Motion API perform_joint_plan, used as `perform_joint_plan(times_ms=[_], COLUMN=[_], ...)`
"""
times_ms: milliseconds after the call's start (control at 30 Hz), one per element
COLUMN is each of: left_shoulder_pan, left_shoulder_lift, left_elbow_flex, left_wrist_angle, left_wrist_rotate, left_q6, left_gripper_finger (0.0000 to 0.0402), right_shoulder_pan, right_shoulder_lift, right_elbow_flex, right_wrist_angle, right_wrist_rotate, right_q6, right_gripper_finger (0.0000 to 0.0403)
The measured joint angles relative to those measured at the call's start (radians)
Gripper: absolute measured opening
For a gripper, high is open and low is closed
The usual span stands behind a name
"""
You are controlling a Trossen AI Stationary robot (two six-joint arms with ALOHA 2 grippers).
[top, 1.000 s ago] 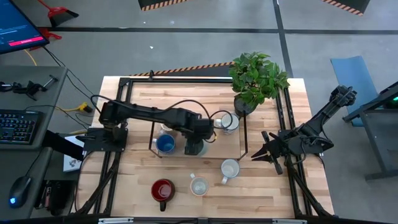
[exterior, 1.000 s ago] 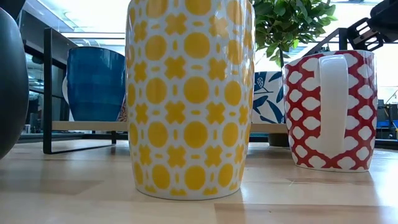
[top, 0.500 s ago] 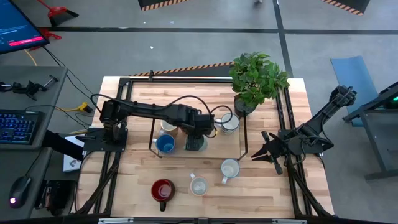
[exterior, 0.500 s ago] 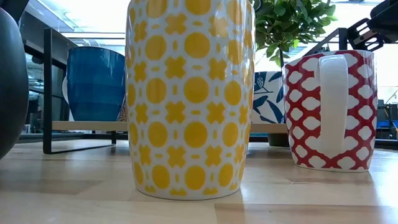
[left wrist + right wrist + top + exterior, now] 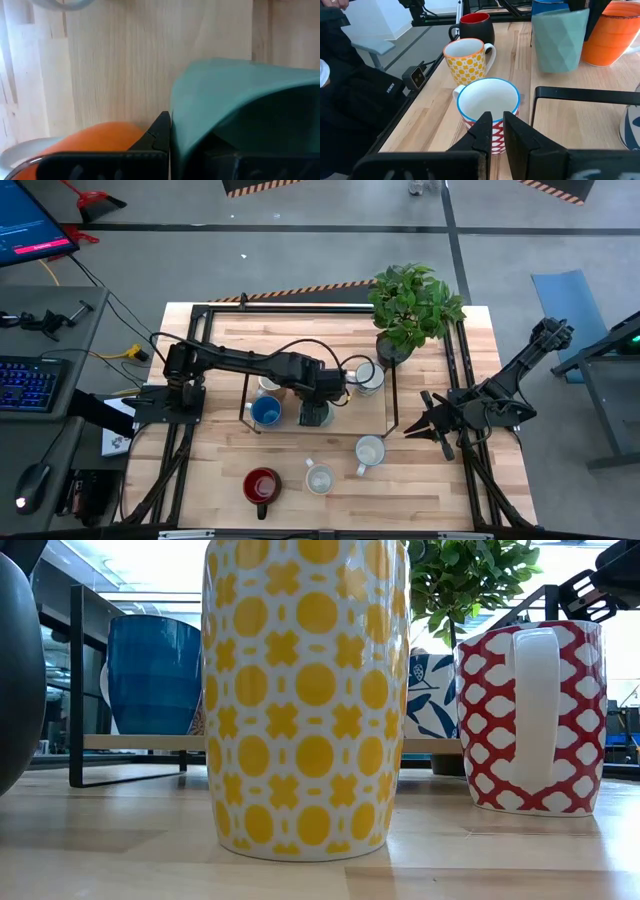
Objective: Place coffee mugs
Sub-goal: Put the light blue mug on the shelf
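My left gripper (image 5: 315, 402) reaches over the black-framed wooden rack (image 5: 391, 402) and is shut on a teal mug (image 5: 315, 417), which also shows in the right wrist view (image 5: 557, 37). Beside the teal mug on the rack stand a blue mug (image 5: 266, 412), an orange mug (image 5: 612, 32) and a white mug with blue leaves (image 5: 368, 376). On the table in front stand a red mug (image 5: 262, 484), a yellow-patterned mug (image 5: 320, 478) and a red-patterned mug (image 5: 370, 450). My right gripper (image 5: 497, 125) is shut and empty at the table's right side, behind the red-patterned mug (image 5: 487, 107). My left gripper holds the teal mug by its rim (image 5: 175, 107). One finger (image 5: 160, 131) is outside the wall, on the side toward the orange mug (image 5: 95, 137), and the other reaches down inside the mug. The fingers come from above, pointing down. The mug stays about upright; whether its bottom rests on the rack I cannot tell.
A potted plant (image 5: 410, 305) stands at the rack's far right corner. The rack's black frame bars (image 5: 585, 95) rise around the shelf. Bare wood lies along the far edge (image 5: 300, 330) and at the near right corner (image 5: 430, 490).
My left arm has shifted slightly over the rack while staying shut on the teal mug, which stays about where it was.
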Motion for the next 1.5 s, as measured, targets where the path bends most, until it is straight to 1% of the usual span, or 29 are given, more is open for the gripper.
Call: perform_joint_plan(times_ms=[133,200,500,733,933,1133,1367,1500], left_shoulder_pan=[-0.001,-0.001,0.007,0.012,0.017,0.020,0.023,0.023], left_shoulder_lift=[0.018,0.036,0.036,0.036,0.036,0.036,0.035,0.035], left_elbow_flex=[0.002,0.001,0.001,0.000,0.000,0.001,0.084,0.158], left_wrist_angle=[-0.002,-0.001,0.027,0.035,0.051,0.074,0.047,-0.021], left_wrist_rotate=[0.010,0.016,0.013,0.012,0.015,-0.008,-0.012,-0.012], left_q6=[0.041,0.041,0.050,0.069,0.060,0.062,0.085,0.086], left_gripper_finger=[0.0008,0.0008,0.0008,0.0040,0.0045,0.0048,0.0048,0.0049], right_shoulder_pan=[0.000,0.000,0.000,0.000,0.000,0.000,0.001,0.001], right_shoulder_lift=[0.000,0.000,0.000,0.000,0.000,0.000,0.000,0.000], right_elbow_flex=[0.000,0.000,0.000,0.000,0.000,0.000,0.000,0.000], right_wrist_angle=[0.000,0.000,-0.008,-0.008,-0.008,-0.008,-0.007,-0.007], right_wrist_rotate=[0.000,-0.001,-0.006,-0.006,-0.007,-0.007,-0.025,-0.053], right_q6=[0.000,0.004,0.008,0.008,0.008,0.008,0.011,0.011], right_gripper_finger=[0.0029,0.0029,0.0029,0.0029,0.0029,0.0029,0.0029,0.0029])
